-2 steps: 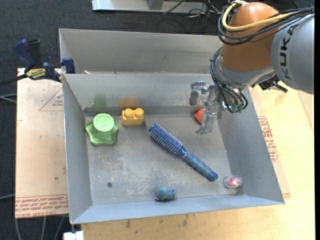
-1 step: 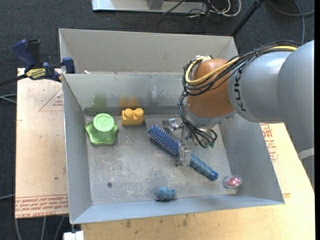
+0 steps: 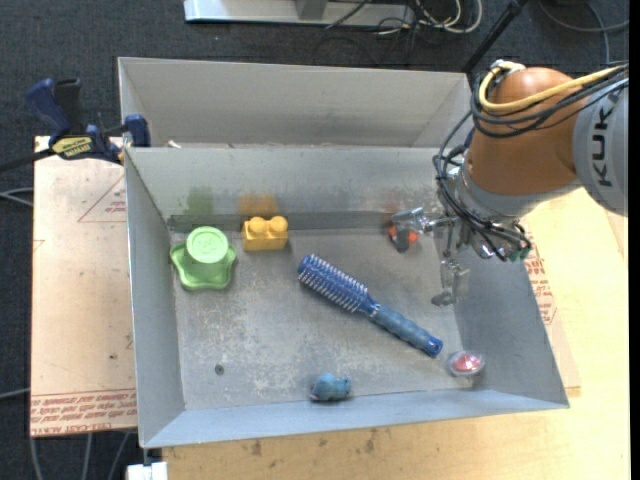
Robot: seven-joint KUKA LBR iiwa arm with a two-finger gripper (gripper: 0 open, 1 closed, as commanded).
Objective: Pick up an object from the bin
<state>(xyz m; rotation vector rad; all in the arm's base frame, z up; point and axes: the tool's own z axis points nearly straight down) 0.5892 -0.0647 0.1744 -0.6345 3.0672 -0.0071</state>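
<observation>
My gripper (image 3: pixel 446 290) hangs in the right part of the bin, just above the floor by the right wall. Nothing shows in it. A blue hairbrush (image 3: pixel 365 304) lies slantwise in the middle, its handle end pointing toward the gripper and lying a little below and left of it. A small pink and red round thing (image 3: pixel 466 364) sits in the front right corner, below the gripper. A small red and grey thing (image 3: pixel 403 233) rests by the back wall, up and left of the gripper.
A green flower-shaped cup (image 3: pixel 205 258) and a yellow brick (image 3: pixel 265 231) stand at the back left. A small blue lump (image 3: pixel 330 388) lies at the front wall. The arm's orange cover and cables hang over the right rim.
</observation>
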